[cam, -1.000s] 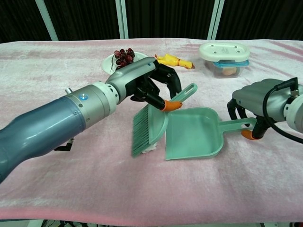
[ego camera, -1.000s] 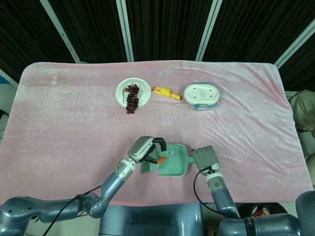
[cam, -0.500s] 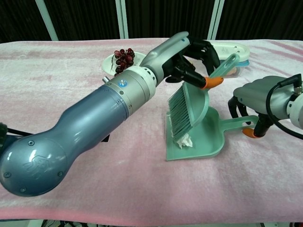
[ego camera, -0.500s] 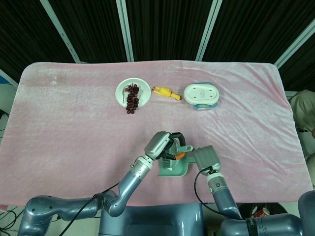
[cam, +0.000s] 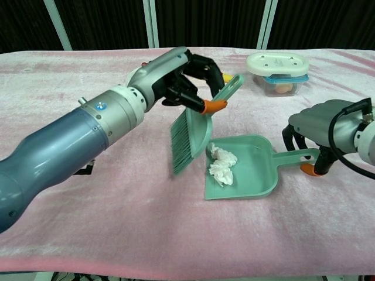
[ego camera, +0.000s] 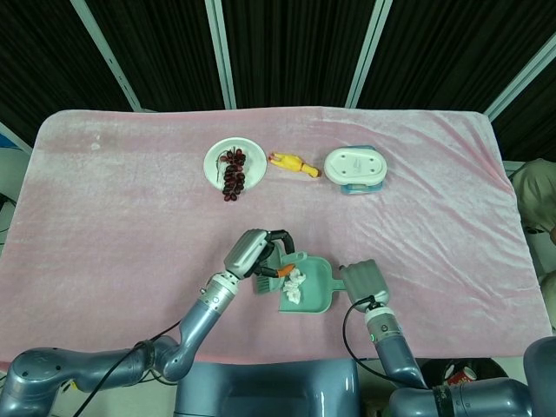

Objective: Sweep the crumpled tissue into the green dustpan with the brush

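A: Tissue [cam: 222,165]?
B: In the dustpan [cam: 256,186], frame centre. Left hand [cam: 176,79] fingers wrap the brush [cam: 191,132]; right hand [cam: 321,126] fingers grip the pan handle.
A: Risk?
B: Tilting the pan could spill it onto the table [cam: 117,211].

Pink cloth-covered table [ego camera: 130,208], black curtain backdrop [ego camera: 287,52], pale metal poles [ego camera: 221,52]
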### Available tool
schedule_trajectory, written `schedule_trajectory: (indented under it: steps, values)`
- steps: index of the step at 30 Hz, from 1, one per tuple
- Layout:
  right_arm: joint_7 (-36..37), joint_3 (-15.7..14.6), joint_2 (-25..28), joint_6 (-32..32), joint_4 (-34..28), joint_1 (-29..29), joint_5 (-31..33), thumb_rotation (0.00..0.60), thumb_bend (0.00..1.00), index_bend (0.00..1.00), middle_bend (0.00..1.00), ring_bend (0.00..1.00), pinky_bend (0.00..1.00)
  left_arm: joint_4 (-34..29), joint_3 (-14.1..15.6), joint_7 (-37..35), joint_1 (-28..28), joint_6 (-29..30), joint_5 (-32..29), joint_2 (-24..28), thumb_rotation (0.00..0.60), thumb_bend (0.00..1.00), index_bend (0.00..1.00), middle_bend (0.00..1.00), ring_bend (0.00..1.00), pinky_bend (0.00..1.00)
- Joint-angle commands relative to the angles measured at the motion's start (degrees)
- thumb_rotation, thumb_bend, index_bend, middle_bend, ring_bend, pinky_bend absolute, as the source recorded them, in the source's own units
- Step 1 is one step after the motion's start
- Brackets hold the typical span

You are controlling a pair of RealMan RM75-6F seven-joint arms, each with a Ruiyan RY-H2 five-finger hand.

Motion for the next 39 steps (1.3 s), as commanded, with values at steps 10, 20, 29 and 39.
schedule_trajectory:
  steps: [10,20,29,39]
  values:
    - [0.43,-0.10,-0.12,-0.36,0.61,-0.01,0.34,0.600,0.47,0.69,0.69,0.71,0.81,6.65,-0.87,-0.85,-2.66,-1.82,-0.43,-6.37,0.600,0.36,0.66,0.67,0.91,1.00]
    - [0.34,-0.28,-0.14,-0.31,0.15,0.11,0.17,0.600,0.47,0.69,0.69,0.71,0.81,13.89,-4.20,-3.33,-7.58,-1.57,1.15,-13.98,0.600,0.36,0.66,0.67,0.91,1.00]
    - [0.38,-0.65,0.04,0.04,-0.72,-0.06,0.04,0.600,0.47,0.69,0.69,0.71,0.81,13.78,-6.64,-4.34,-9.71,1.08,3.07,-15.25,0.600,0.36,0.66,0.67,0.91,1.00]
    - [1.33,-0.15,-0.01,0.41,-2.00,-0.39,0.96,0.600,0.47,0.69,0.69,0.71,0.81,6.06,-3.07,-1.71,-4.77,2.63,4.28,-6.07,0.600,0.36,0.66,0.67,0.91,1.00]
